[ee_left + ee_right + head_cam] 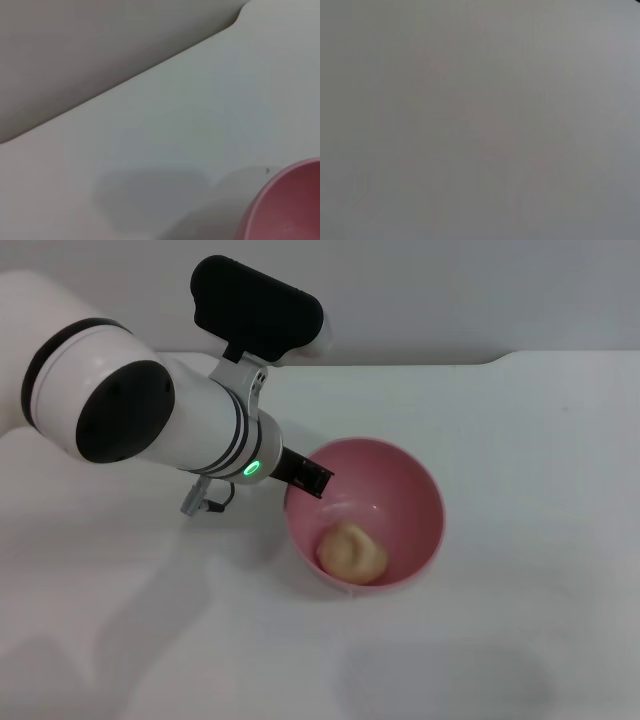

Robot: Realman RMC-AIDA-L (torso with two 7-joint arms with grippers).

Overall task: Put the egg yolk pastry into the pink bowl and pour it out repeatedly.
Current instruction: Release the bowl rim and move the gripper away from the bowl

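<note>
Pastry in bowl, left claw at the rim

Egg yolk pastry lying low inside the pink bowl, toward its near wall, mid-desk. Left claw reaching in from the left, dark tip over the bowl's rim; fingers mostly hidden, grip impossible to tell. Right claw out of sight. Bowl cut off in left wrist view.

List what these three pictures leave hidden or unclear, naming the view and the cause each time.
1. Left tool: head view, only a dark tip shows at the pink bowl rim; the arm covers the rest, so its grip is unclear.
2. Pastry: its underside is hidden against the bowl's wall.
3. Bowl: left wrist view, cut off by the picture edge.
4. Right tool: absent everywhere; the right wrist view shows plain grey only.
</note>
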